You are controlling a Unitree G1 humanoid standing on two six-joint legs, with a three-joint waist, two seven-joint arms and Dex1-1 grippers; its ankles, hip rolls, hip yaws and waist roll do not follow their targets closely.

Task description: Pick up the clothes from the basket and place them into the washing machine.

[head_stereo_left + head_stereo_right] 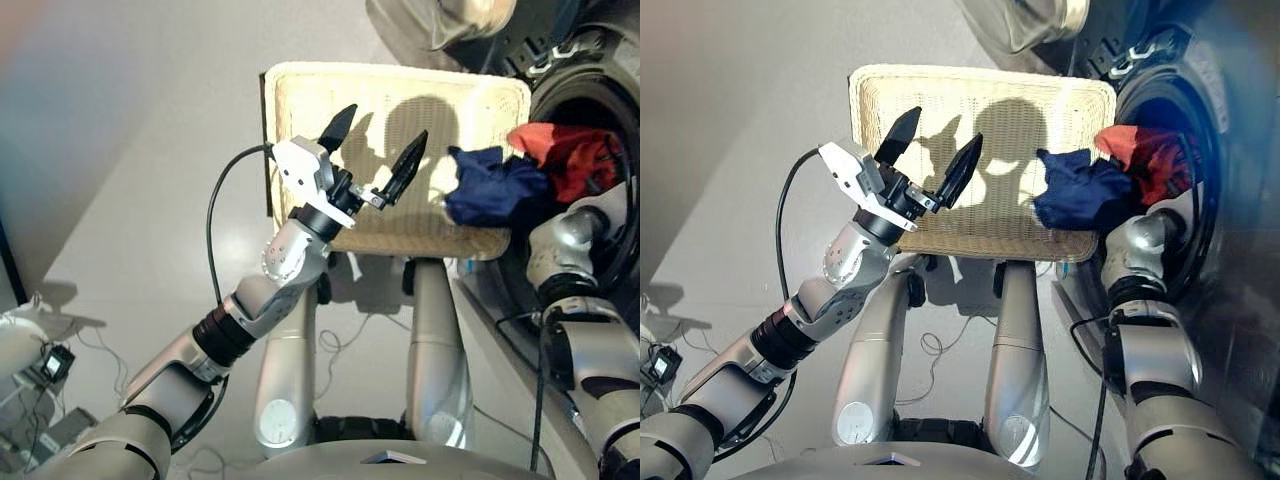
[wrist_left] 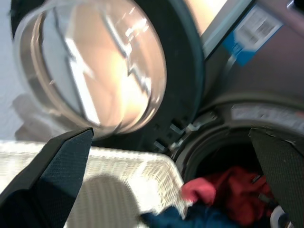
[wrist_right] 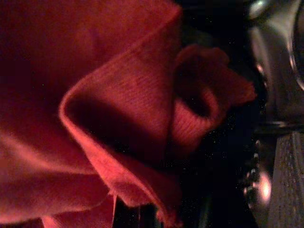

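The cream woven basket (image 1: 300, 72) stands in front of the washing machine (image 1: 590, 70), whose round glass door (image 2: 90, 66) is swung open. A navy blue garment (image 1: 490, 185) lies bunched at the basket's right end. A coral red garment (image 1: 565, 150) sits in the porthole just behind it. My left gripper (image 1: 386, 122) hovers open and empty above the basket's middle. My right arm reaches into the porthole, where the red cloth (image 3: 109, 109) fills the right wrist view. One right finger (image 3: 287, 185) shows wide at the edge; the other is hidden.
A blue sticker (image 2: 249, 33) marks the machine's front above the porthole. Grey floor lies left of the basket, with cables and a small device (image 1: 55, 360) at the far left.
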